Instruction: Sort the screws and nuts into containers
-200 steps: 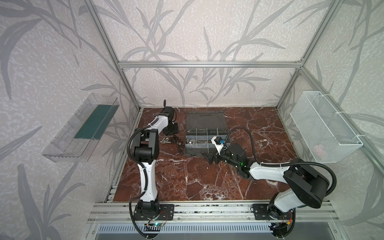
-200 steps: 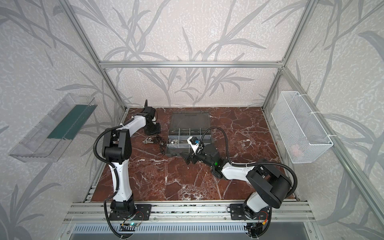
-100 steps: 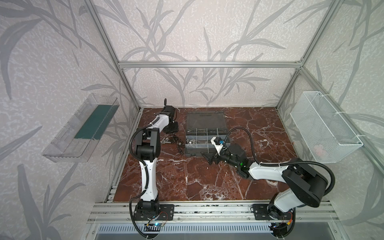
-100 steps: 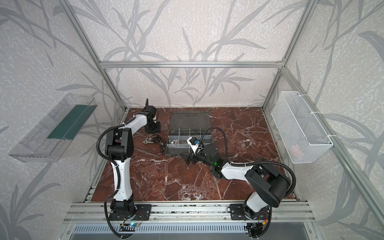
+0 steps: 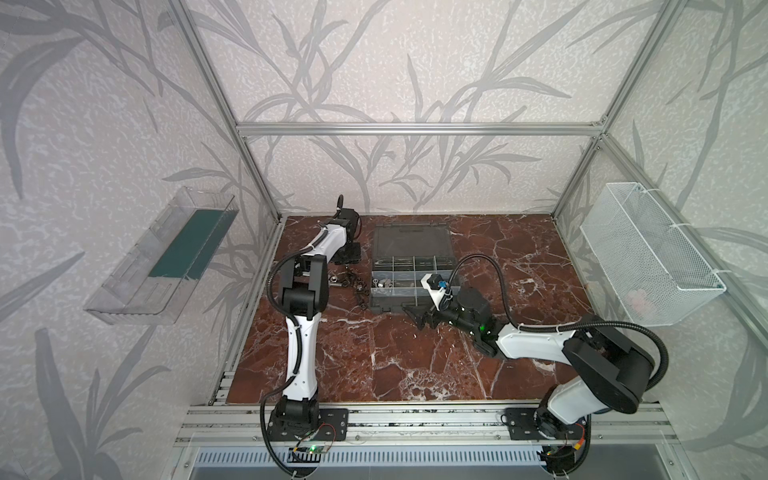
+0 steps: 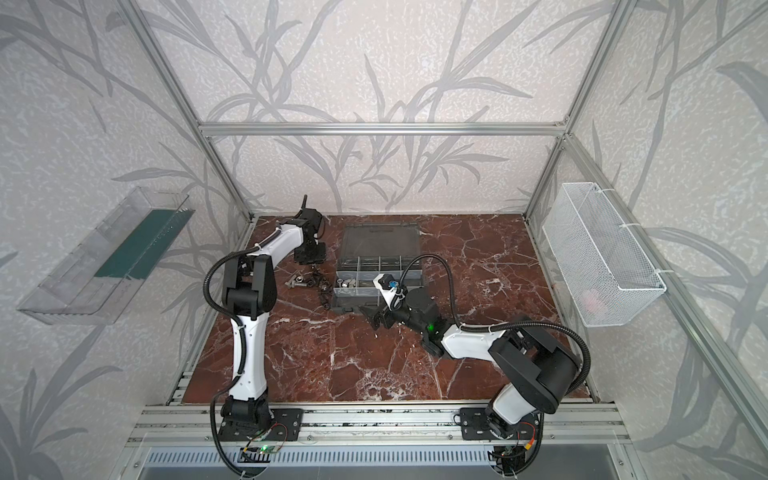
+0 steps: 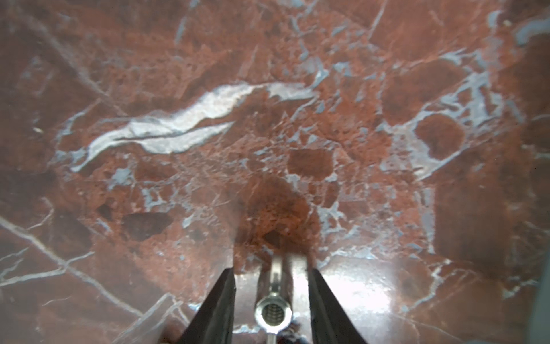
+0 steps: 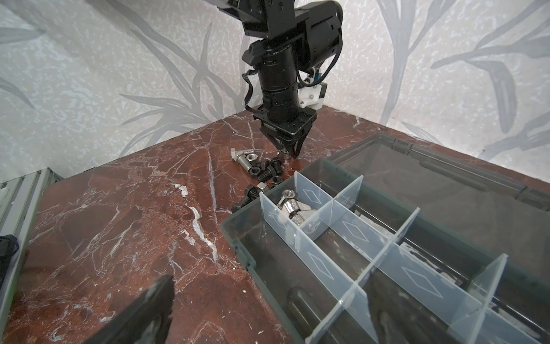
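Silver nut (image 7: 273, 312) lies between parted jaws of left gripper (image 7: 270, 272); right gripper (image 5: 415, 318) spread wide, empty

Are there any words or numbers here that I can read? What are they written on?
No words, brands or numbers can be read anywhere.
Only sign: plain diamond outlines, with no letters, on the clear dividers of the organizer case.
The small circuit board below the left arm's base is too small to read.
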Action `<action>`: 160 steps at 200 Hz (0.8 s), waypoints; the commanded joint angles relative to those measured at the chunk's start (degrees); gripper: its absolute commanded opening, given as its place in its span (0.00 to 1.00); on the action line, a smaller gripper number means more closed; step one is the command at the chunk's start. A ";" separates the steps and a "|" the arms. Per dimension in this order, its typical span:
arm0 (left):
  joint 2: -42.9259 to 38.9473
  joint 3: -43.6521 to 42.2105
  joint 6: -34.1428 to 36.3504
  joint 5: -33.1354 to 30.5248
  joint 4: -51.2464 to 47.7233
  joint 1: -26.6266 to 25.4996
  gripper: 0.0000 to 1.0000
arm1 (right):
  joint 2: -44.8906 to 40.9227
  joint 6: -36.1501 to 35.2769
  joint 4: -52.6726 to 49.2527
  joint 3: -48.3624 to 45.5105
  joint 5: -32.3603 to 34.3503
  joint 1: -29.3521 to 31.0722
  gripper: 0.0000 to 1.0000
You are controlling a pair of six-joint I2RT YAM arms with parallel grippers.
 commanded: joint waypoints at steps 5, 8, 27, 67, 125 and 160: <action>1.88 2.93 1.03 -2.47 -4.42 -0.10 0.39 | 0.28 -0.70 0.95 1.64 -0.17 0.47 0.99; 1.97 2.99 1.00 -2.50 -4.46 -0.13 0.39 | 0.20 -0.56 0.95 1.66 -0.17 0.49 0.99; 2.73 3.59 0.89 -2.11 -4.55 -0.05 0.38 | -0.04 -0.60 0.95 1.43 -0.09 0.50 0.99; 3.74 4.44 0.93 -1.13 -4.64 0.04 0.36 | -0.02 -0.59 0.99 1.46 -0.17 0.48 0.99; 5.16 5.23 0.24 1.13 -5.16 0.40 0.28 | 0.59 -0.94 0.79 1.77 0.03 0.50 0.99; 5.32 5.41 0.15 1.46 -5.52 0.43 0.24 | 0.42 -0.89 0.78 1.75 0.01 0.49 0.99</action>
